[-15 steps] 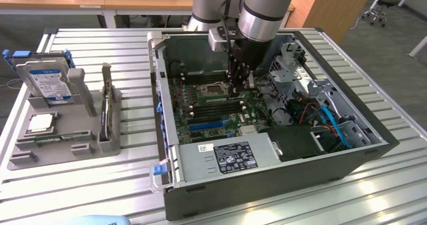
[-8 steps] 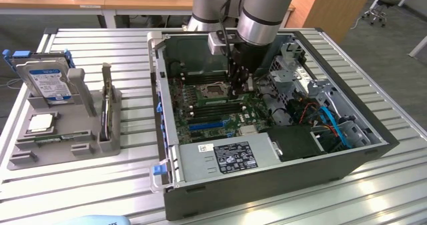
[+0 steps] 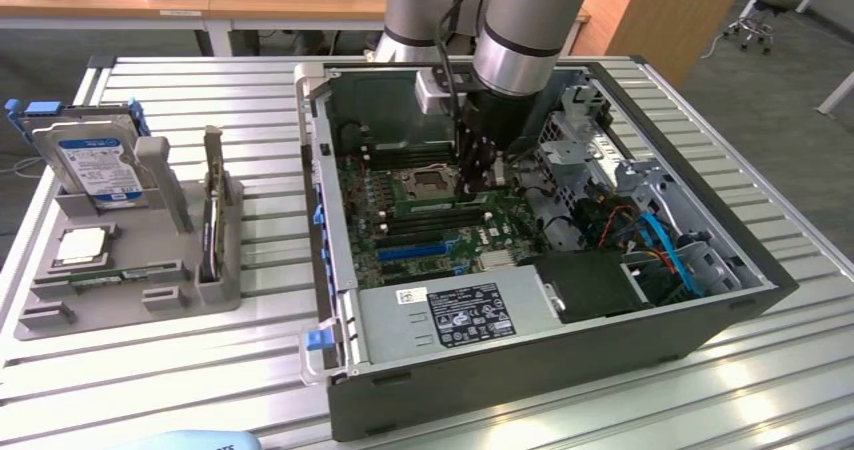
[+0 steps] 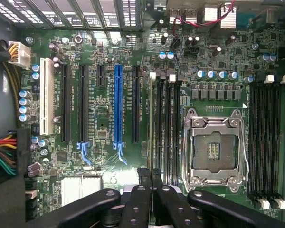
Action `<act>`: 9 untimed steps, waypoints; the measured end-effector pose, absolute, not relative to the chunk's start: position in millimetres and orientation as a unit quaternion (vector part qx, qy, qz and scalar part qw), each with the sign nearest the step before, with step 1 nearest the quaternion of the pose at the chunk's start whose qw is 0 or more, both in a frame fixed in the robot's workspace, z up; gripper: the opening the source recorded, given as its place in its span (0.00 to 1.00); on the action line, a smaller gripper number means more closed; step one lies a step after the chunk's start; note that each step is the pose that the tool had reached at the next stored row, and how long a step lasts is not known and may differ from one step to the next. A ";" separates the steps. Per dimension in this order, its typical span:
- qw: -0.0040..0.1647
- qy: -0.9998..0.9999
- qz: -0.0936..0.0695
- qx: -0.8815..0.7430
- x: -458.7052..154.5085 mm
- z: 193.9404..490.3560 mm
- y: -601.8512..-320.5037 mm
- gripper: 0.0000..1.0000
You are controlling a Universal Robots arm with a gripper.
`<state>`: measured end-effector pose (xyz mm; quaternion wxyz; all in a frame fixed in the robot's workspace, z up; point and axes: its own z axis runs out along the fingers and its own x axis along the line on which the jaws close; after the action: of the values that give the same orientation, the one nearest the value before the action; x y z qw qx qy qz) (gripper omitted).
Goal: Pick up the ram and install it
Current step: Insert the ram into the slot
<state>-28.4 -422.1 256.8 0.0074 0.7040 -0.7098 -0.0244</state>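
pincer [image 4: 149, 178] narrow, seemingly nipped on ram [image 4: 153, 124], edge-on | ram is best kept square over memory slot [image 4: 160, 124] beside socket [image 4: 213, 151] | pressed evenly, both ends

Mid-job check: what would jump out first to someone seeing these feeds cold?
The big arm reaches down into the open computer case at the exterior view's centre. In the wrist view, the shut gripper sits over the memory slots beside the empty processor socket, with a bright blue slot nearby.
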 end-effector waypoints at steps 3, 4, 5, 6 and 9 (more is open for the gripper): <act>0.007 -0.710 -0.024 0.704 -28.4 256.7 -422.1 0.11; 0.007 -0.710 -0.025 0.704 -28.4 256.5 -421.6 0.11; 0.007 -0.710 -0.025 0.704 -28.5 256.4 -420.9 0.11; 0.007 -0.710 -0.024 0.704 -28.5 256.3 -420.1 0.11; 0.007 -0.710 -0.024 0.704 -28.4 256.3 -419.6 0.11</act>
<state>-28.4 -419.6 256.3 0.0073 0.7040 -0.7097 -0.0245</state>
